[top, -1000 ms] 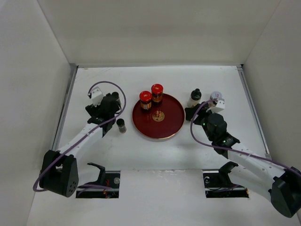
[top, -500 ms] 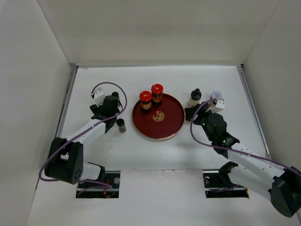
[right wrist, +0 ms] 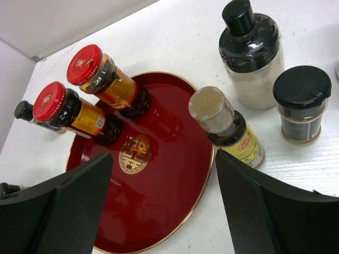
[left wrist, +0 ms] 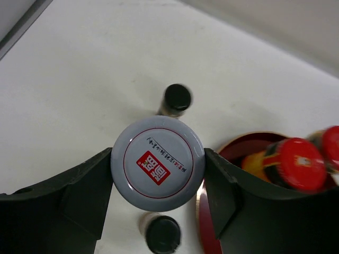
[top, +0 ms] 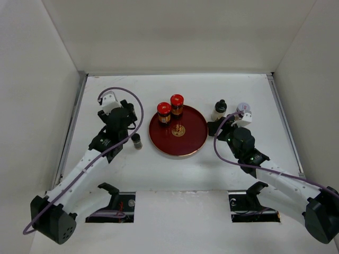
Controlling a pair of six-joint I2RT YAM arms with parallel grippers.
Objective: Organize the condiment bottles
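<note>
My left gripper (left wrist: 158, 165) is shut on a jar with a grey-white lid and red label (left wrist: 157, 159), held above the table just left of the round red tray (left wrist: 237, 153). Two tiny black-capped bottles (left wrist: 176, 99) (left wrist: 163, 234) stand below it. In the top view the left gripper (top: 118, 120) hides the jar. Two red-capped bottles (right wrist: 85, 64) (right wrist: 48, 100) stand on the tray's far side. My right gripper (right wrist: 163, 159) is open just right of the tray. A silver-capped bottle (right wrist: 212, 109), a pale black-capped bottle (right wrist: 249, 42) and a dark black-capped jar (right wrist: 302, 100) stand right of the tray.
The red tray (top: 183, 145) lies mid-table with a gold emblem at its centre. A small dark bottle (top: 136, 140) stands at its left rim. A white-capped bottle (top: 243, 107) stands beside the right wrist. White walls enclose the table on three sides.
The left arm has swung its elbow down and to the left, while its gripper stays left of the tray with the jar. The right arm has not moved.
</note>
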